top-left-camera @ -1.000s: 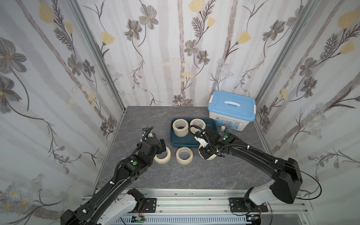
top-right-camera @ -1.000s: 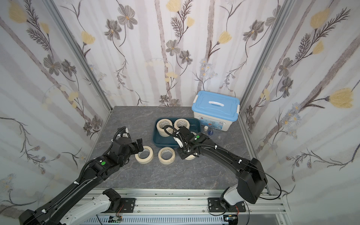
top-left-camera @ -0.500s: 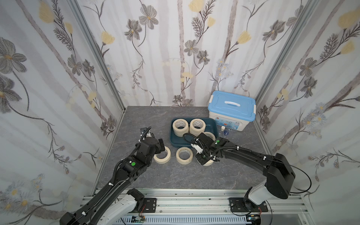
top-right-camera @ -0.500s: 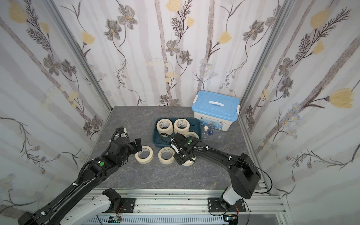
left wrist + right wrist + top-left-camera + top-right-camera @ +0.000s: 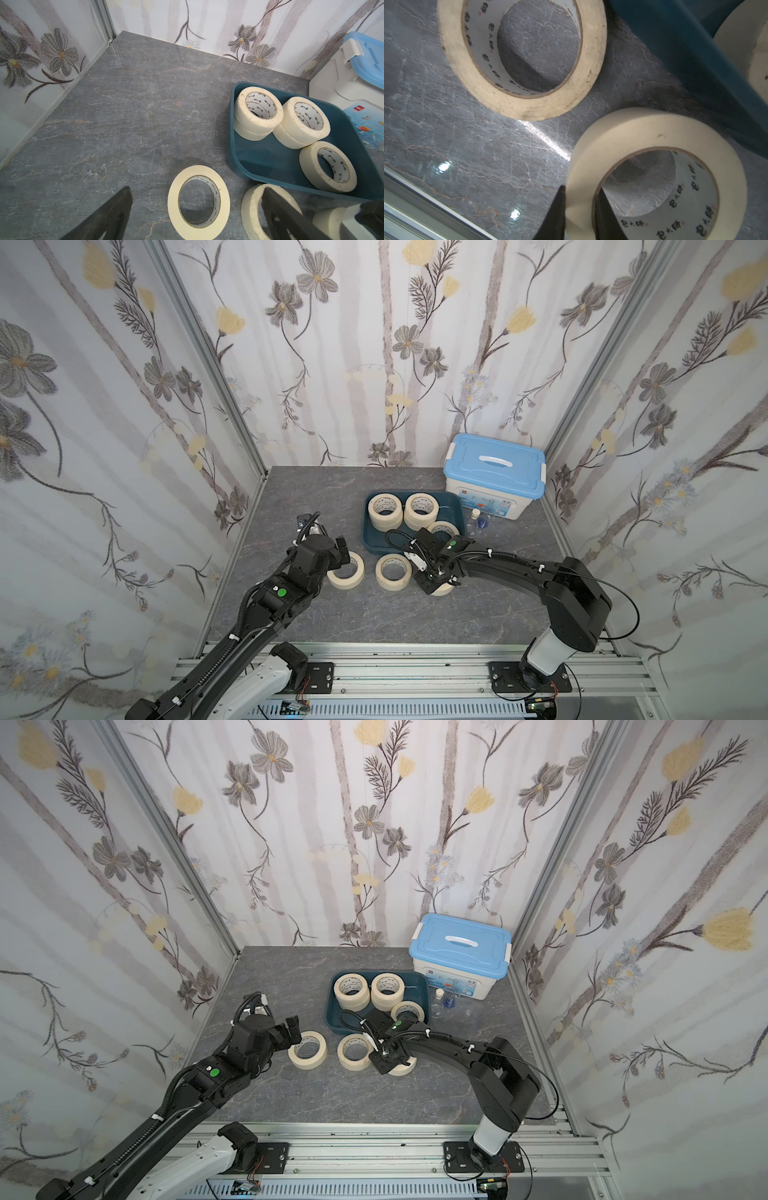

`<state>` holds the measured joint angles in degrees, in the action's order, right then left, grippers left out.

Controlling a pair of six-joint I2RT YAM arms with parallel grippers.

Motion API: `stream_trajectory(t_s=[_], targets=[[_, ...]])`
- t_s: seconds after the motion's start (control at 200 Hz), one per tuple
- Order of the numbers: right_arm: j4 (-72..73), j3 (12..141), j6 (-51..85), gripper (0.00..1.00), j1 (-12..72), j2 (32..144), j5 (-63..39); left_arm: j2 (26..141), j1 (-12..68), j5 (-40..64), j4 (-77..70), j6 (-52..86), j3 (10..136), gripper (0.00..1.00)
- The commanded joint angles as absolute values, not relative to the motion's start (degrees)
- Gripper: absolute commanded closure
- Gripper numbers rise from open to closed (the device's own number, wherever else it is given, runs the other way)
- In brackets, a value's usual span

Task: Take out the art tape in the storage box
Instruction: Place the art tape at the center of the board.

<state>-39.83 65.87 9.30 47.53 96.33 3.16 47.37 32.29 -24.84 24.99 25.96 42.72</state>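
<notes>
The right fingers [image 5: 557, 216] are clenched on the wall of one tape roll [image 5: 633, 128], one inside the ring and one outside. The tape roll sits at or just above the tabletop [image 5: 332, 614], outside the teal box [image 5: 270, 164] and just beside another roll [image 5: 525, 108]. Best to settle it flat, clear of that neighbour, before letting go. Five rolls lie in the box, and the left fingers [image 5: 112, 212] hang released.

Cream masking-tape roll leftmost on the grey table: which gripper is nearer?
Left. The left gripper is open right at that cream masking-tape roll; the right gripper, shut on another roll, is beyond the middle roll.
</notes>
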Motion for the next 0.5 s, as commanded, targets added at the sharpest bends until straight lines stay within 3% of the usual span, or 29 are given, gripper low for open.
stream_trajectory(t_s=[0.0,0.495], targets=[[-37.15,66.36,7.96,0.82,47.30,96.98,5.10,46.81,32.19,-25.58,25.79,26.74,42.44,0.00],[-33.56,66.00,7.29,0.82,45.51,99.83,6.44,45.70,31.90,-25.75,26.28,27.32,41.85,0.00]])
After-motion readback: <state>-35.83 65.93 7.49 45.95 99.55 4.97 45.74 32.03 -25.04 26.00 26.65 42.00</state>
